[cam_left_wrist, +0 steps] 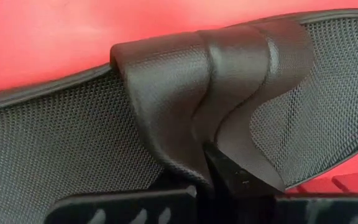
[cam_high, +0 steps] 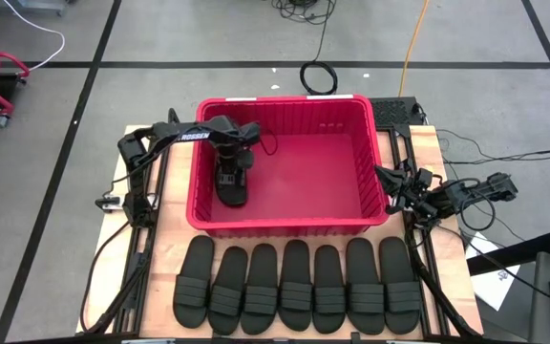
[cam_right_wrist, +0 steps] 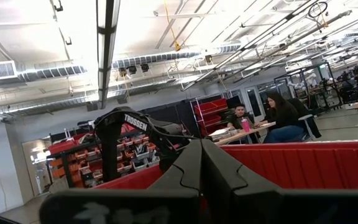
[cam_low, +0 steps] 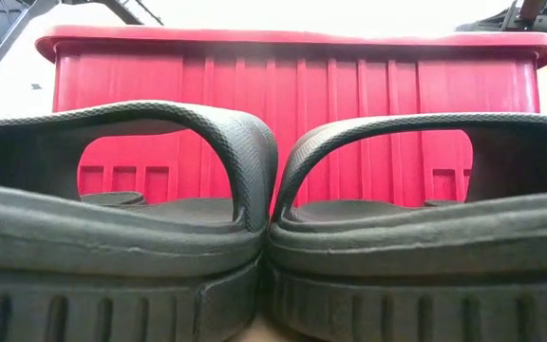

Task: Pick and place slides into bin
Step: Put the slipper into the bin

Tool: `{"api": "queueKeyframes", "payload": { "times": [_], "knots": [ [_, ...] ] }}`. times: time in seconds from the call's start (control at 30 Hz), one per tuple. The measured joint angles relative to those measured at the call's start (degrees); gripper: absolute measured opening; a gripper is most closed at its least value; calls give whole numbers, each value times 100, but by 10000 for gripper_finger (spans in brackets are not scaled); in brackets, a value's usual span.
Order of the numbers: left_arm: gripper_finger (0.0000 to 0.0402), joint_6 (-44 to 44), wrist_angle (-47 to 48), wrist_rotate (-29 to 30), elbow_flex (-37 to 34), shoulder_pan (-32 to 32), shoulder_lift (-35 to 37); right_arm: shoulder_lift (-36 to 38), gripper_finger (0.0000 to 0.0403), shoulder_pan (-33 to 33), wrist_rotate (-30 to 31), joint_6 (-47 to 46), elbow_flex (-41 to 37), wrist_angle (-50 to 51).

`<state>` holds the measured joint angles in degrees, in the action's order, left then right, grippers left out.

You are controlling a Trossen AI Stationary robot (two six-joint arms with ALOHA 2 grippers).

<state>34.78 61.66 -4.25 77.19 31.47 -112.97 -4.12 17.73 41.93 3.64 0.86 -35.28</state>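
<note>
Seven slides (cam_high: 294,287) lined up before the bin (cam_high: 285,225)!
Left gripper (cam_high: 232,182) clamps the eighth slide (cam_high: 234,191) inside; right gripper (cam_high: 396,188) waits clenched, empty.

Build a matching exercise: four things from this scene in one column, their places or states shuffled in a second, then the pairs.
1. left gripper
2. right gripper
3. bin
4. row of seven slides

A. red, at the table's far half
B. shut on a slide inside the bin
C. side by side on the table in front of the bin
D. shut, empty, outside the bin's right wall

Pairs: 1-B, 2-D, 3-A, 4-C
</note>
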Motion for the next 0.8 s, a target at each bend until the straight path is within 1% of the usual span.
{"api": "queueKeyframes", "payload": {
  "times": [0.17, 0.3, 0.43, 0.57, 0.8],
  "knots": [
    [0, -88, -32, -79, -7, 16, 0, -2, 0, 0, 1, 0, 0, 60],
    [1, -246, -16, -342, -7, 130, 0, 0, 0, 1, 0, 0, 0, 117],
    [22, -448, 40, -367, 44, 190, 15, -2, 0, 0, 0, 0, 1, 126],
    [68, -495, 142, -332, 187, 189, 148, -2, 0, 0, 0, 0, 0, 125],
    [183, -494, 62, -320, 391, 113, 592, -2, 0, 0, 0, 0, 1, 121]
  ]
}}
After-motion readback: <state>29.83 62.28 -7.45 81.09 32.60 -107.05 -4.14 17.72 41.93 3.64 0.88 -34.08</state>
